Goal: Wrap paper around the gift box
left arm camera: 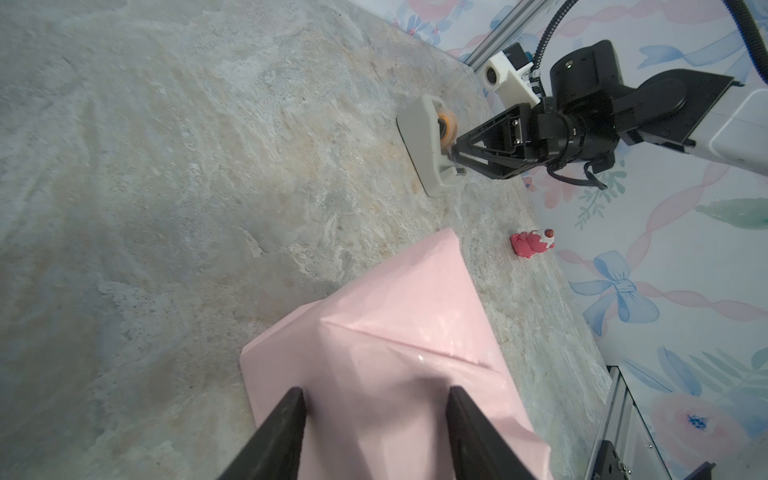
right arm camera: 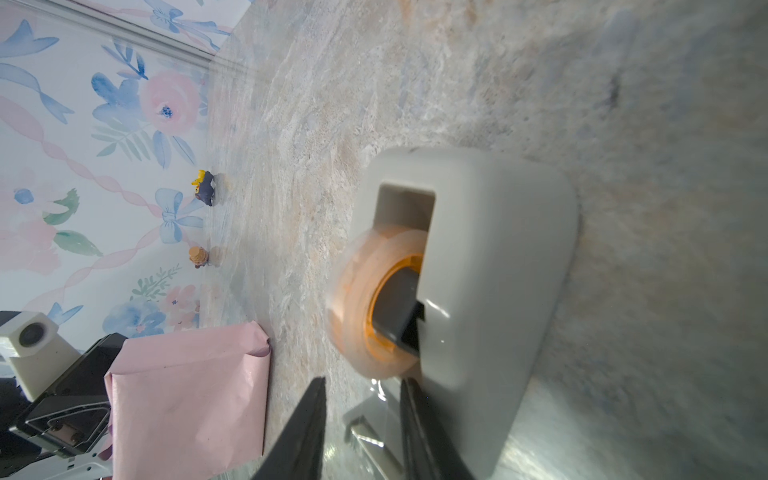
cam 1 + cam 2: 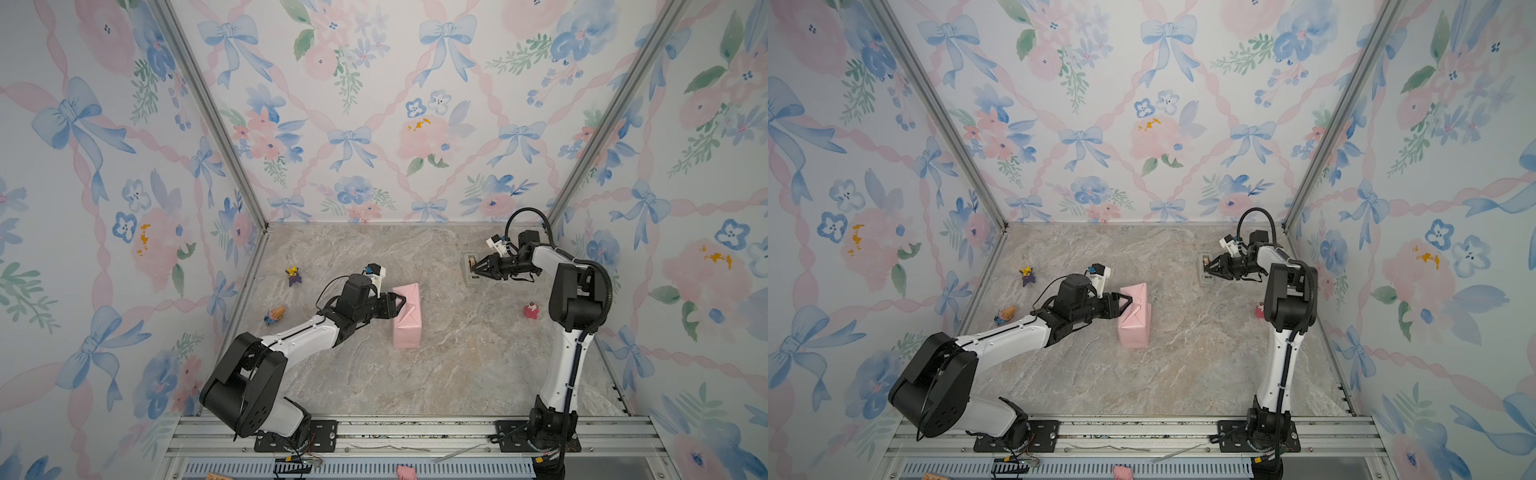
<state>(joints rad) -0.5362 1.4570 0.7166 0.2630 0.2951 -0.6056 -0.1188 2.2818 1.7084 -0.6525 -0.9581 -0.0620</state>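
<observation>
right gripper [image 2: 361,390]: jaws apart around the clear tape roll [image 2: 353,299]'s loose end, grey plastic dispenser [image 2: 490,257] just ahead; pinch squarely, pull straight. left gripper [image 1: 376,395], jaws apart, straddles the creased pale pink paper [image 1: 395,324] covering the gift box; press its fold flat.

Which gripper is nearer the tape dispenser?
Right. The right gripper sits at the cutter end of the tape dispenser; the left gripper is across the table, at the pink paper wrapped round the gift box.
</observation>
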